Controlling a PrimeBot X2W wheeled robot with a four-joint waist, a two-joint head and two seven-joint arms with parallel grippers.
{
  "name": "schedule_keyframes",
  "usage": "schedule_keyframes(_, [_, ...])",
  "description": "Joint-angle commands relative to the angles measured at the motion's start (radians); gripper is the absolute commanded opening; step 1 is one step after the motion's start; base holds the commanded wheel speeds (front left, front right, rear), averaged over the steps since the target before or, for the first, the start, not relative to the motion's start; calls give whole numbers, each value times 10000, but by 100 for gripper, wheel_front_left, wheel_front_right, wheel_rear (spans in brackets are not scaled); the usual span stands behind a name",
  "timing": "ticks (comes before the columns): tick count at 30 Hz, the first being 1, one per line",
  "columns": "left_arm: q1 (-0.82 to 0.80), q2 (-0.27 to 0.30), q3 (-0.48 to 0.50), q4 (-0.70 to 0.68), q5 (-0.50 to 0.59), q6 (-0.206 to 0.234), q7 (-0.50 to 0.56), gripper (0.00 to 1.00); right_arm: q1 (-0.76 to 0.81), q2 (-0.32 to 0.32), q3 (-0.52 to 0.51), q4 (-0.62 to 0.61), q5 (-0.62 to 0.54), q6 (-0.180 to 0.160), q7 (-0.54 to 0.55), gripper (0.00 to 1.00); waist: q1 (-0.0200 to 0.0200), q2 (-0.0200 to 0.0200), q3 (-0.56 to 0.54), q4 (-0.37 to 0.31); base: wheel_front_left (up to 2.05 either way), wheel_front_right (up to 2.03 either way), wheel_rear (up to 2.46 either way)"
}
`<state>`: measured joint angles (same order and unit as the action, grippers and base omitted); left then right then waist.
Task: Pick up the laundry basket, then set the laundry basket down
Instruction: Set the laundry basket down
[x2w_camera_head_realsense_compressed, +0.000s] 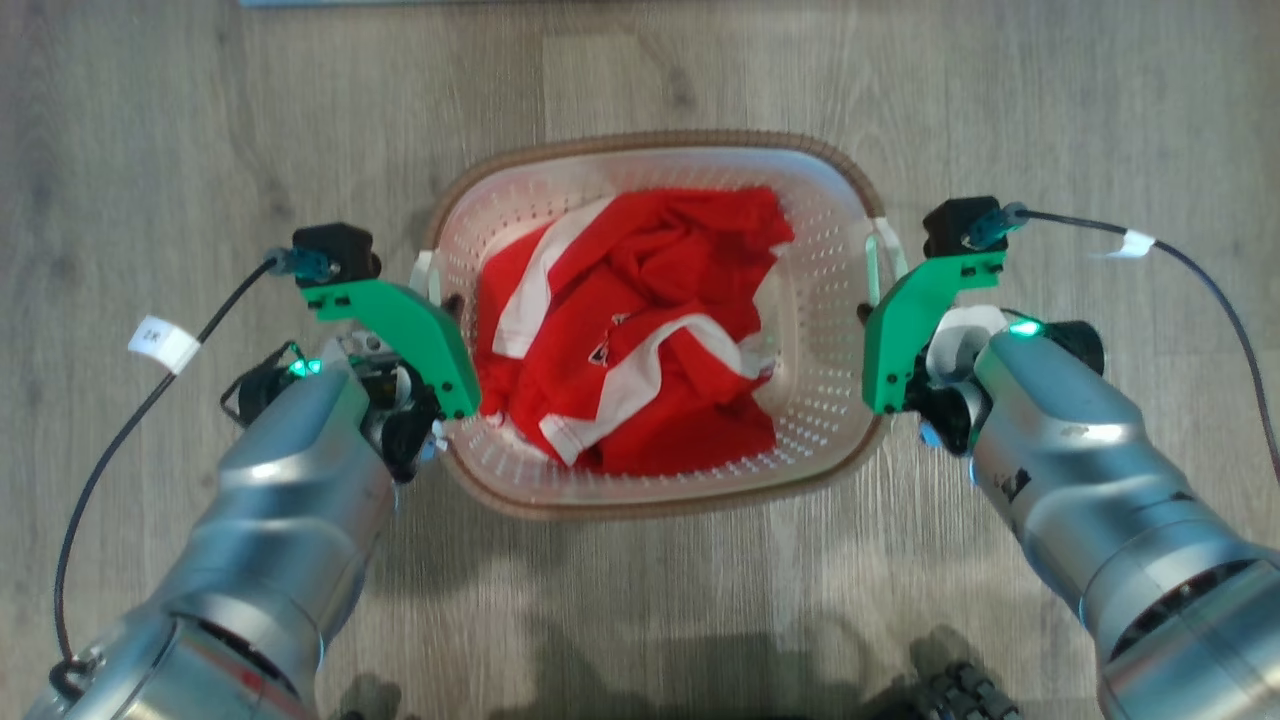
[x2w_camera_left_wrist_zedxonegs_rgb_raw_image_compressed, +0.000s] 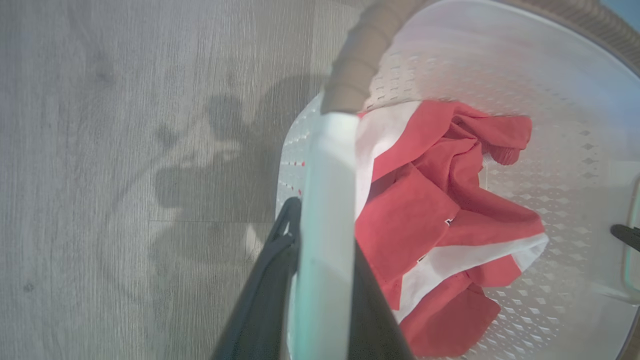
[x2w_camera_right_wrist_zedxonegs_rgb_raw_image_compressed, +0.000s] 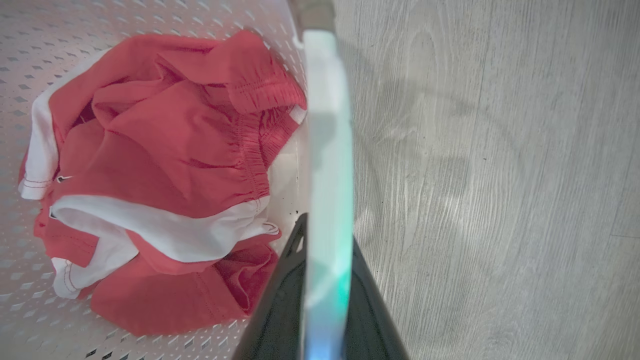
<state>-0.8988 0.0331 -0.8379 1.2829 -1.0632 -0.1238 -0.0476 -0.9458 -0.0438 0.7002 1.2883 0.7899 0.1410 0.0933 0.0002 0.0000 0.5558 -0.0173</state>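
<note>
Soft, even light; my own shadows lie dim on the floor (x2w_camera_head_realsense_compressed: 640, 640) close to me. My right forearm (x2w_camera_head_realsense_compressed: 1080, 440) carries a pale sheen. In both wrist views the handle (x2w_camera_left_wrist_zedxonegs_rgb_raw_image_compressed: 325, 225) sits too close, blurred and tinged green, and my fingers (x2w_camera_left_wrist_zedxonegs_rgb_raw_image_compressed: 260, 310) are soft dark smears. The basket (x2w_camera_left_wrist_zedxonegs_rgb_raw_image_compressed: 500, 60) wall washes out bright.

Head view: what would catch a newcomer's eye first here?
The crumpled red and white garment stands out first, heaped inside the white laundry basket with its brown rim, mid-picture against the grey wood floor. Next come the bright green brackets on the arms: the left gripper and right gripper flank the basket, each with its jaws closed around a white side handle.
</note>
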Motion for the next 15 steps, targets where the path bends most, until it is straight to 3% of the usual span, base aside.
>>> schedule_keyframes(1, [-462, 290, 97, -85, 58, -69, -266, 0, -78, -247, -24, 24, -175, -103, -256, 0, -2, 0, 412, 14, 0, 0, 0])
schedule_keyframes(15, [-814, 206, -257, -75, 208, -69, -1352, 0, -220, -592, -1150, 24, -1388, -103, -1005, 0, -2, 0, 1583, -35, 0, 0, 0])
